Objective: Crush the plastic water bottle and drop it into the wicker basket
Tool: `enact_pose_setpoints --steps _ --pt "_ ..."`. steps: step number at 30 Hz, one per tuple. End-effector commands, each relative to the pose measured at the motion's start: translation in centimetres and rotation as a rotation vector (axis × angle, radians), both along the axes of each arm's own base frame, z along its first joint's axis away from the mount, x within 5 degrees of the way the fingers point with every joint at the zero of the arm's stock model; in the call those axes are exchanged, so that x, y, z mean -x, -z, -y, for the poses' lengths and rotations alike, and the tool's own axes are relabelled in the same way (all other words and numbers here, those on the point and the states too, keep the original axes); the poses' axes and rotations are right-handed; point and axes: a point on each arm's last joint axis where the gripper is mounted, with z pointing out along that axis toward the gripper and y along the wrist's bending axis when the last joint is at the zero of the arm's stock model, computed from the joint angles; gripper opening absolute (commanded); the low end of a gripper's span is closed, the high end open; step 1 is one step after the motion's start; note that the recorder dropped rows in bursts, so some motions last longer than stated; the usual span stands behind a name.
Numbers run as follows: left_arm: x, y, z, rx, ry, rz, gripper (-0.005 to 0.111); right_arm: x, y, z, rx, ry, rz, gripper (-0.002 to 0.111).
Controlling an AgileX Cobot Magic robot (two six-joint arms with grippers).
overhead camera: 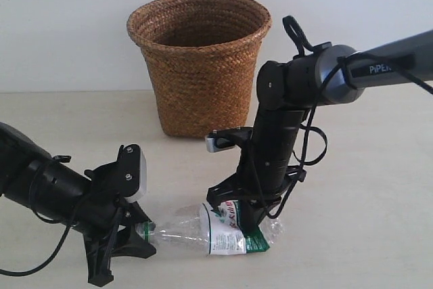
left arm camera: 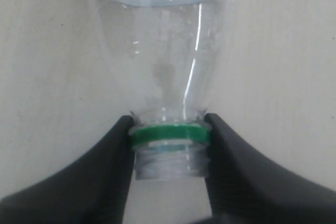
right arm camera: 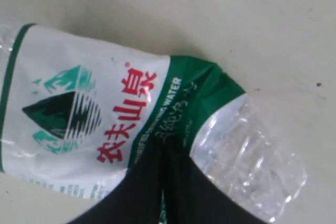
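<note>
The plastic water bottle lies on its side on the table, in front of the wicker basket. My left gripper is shut on the bottle's neck: in the left wrist view the two black fingers press the green ring from both sides, with the threaded mouth bare of a cap. My right gripper comes down from above and is shut on nothing, its closed fingertips against the bottle at the green edge of its label, where the plastic is flat and creased. The clear base end looks crumpled.
The basket stands upright at the back against a pale wall, its mouth open upward. The beige table stretches to the right of the bottle. The right arm reaches in from the right, level with the basket's rim.
</note>
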Motion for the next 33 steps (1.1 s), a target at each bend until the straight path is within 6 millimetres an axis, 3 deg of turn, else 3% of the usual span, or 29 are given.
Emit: enact_pose_setpoints --steps 1,7,12,15,22,27,33 --pt "0.1 0.4 0.0 -0.013 0.003 -0.003 0.004 0.9 1.1 1.2 0.108 -0.091 -0.006 0.000" --pt "0.1 0.4 0.0 -0.013 0.003 -0.003 0.004 1.0 -4.8 0.7 -0.032 -0.085 0.128 0.000" --pt "0.1 0.4 0.0 -0.013 0.003 -0.003 0.004 1.1 -7.8 0.8 -0.083 -0.076 0.215 0.000" --pt "0.1 0.4 0.0 -0.013 0.003 -0.003 0.004 1.5 -8.6 0.2 -0.132 -0.091 0.227 0.000" --pt "0.1 0.4 0.0 -0.014 0.002 -0.002 0.004 2.7 -8.4 -2.9 -0.215 -0.149 0.271 0.000" --pt "0.1 0.4 0.0 -0.013 0.003 -0.003 0.004 3.2 -6.1 -4.1 -0.185 -0.186 0.236 0.000" --pt "0.1 0.4 0.0 -0.013 0.003 -0.003 0.004 2.7 -3.2 -4.3 -0.139 -0.181 0.213 0.000"
